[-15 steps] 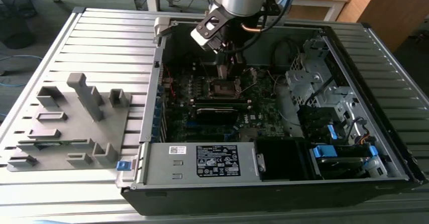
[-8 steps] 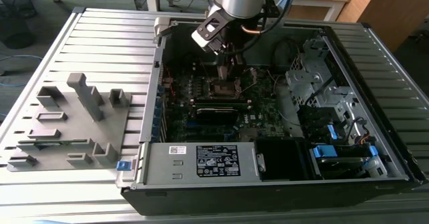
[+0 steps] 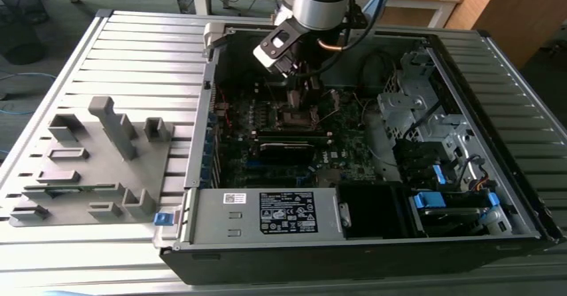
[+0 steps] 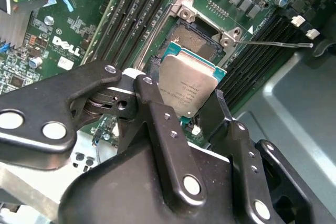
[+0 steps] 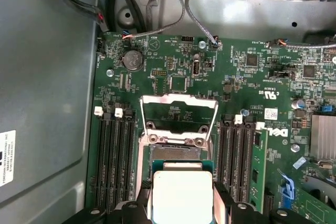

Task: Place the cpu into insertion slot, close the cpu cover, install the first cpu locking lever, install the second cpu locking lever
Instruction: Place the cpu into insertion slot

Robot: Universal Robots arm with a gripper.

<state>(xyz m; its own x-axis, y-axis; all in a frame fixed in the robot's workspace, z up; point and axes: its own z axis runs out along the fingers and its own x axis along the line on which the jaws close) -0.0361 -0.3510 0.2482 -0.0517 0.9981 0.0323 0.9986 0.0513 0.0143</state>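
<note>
Leftmost in the exterior view, a pale grey moulded plastic fixture (image 3: 89,156) with upright blocks lies on the ribbed grey metal surface (image 3: 133,50), well apart from the work. Toward the exterior view's right stands the open black steel computer case (image 3: 354,263), with the silver-sleeved arm (image 3: 319,4) reaching down into it.

In both wrist views the matt black pincer (image 4: 186,103) is clamped on two opposite edges of the small, flat, square, silver-grey metal cpu (image 4: 189,90). It holds the chip just above the square, dark-centred, silver-rimmed insertion slot (image 4: 202,45) in the glossy green circuit board (image 5: 252,77). Long black memory slots (image 5: 113,161) flank the socket. The thin silver frame-shaped cpu cover (image 5: 178,98) stands folded open beyond it, and a fine wire locking lever (image 4: 273,43) is swung out clear.

The chip looks slightly tilted against the socket. Lowered skewed or off-centre, a corner could probably catch the rim or crush the fine contacts. The smooth metal face may also slip between hard fingers.
</note>
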